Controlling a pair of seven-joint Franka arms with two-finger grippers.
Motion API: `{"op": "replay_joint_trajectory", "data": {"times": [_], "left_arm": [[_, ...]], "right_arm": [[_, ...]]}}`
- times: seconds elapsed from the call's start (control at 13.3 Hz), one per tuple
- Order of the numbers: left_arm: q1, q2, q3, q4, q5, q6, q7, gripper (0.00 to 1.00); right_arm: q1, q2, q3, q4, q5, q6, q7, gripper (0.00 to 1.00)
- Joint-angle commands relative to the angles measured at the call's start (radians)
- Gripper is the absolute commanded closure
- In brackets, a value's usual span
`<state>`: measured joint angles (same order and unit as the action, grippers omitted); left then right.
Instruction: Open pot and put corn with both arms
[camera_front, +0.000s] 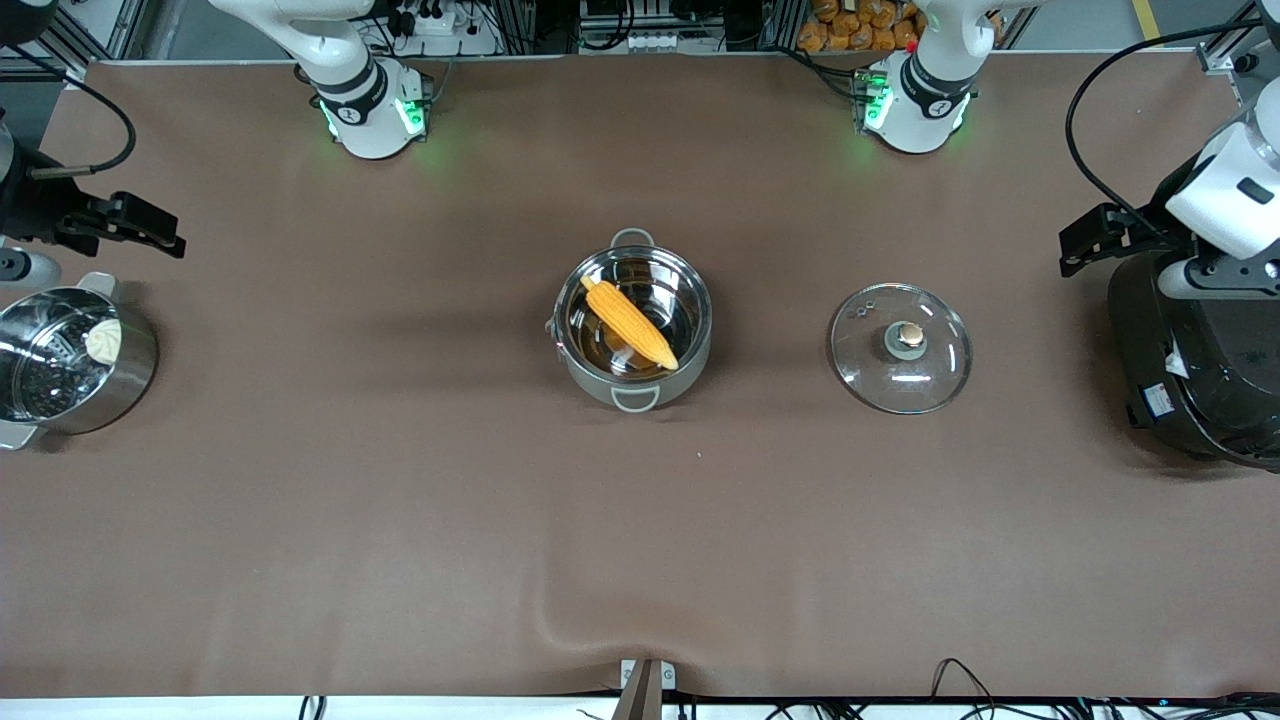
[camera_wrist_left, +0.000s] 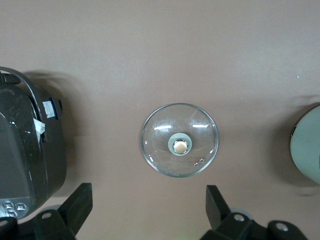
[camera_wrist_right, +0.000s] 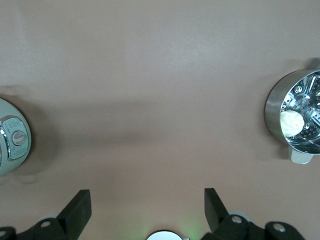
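The steel pot stands open at the middle of the table. The yellow-orange corn lies slantwise inside it. The glass lid with its copper knob lies flat on the table beside the pot, toward the left arm's end. It also shows in the left wrist view, where the pot's edge is in view. My left gripper is open and empty, raised beside the black cooker. My right gripper is open and empty, raised over the table near the steamer pot.
A large black cooker stands at the left arm's end. A steel pot with a steamer insert and white bun stands at the right arm's end. A pale round appliance with a dial shows in the right wrist view.
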<state>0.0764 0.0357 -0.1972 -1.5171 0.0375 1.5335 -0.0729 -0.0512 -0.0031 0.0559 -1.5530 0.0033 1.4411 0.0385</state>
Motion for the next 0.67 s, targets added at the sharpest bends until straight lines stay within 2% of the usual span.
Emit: {"op": "replay_joint_trajectory", "data": {"times": [0.0,0.6], "left_arm": [[0.006,-0.014,0.008,0.006,-0.022,-0.019,0.019,0.00],[0.005,-0.008,-0.001,0.008,-0.008,-0.021,0.021,0.00]], "right_arm": [[-0.013,-0.028,0.013,-0.007,0.035,0.019,0.055,0.00],[-0.009,-0.026,0.013,-0.016,0.052,0.073,0.052,0.00]]}}
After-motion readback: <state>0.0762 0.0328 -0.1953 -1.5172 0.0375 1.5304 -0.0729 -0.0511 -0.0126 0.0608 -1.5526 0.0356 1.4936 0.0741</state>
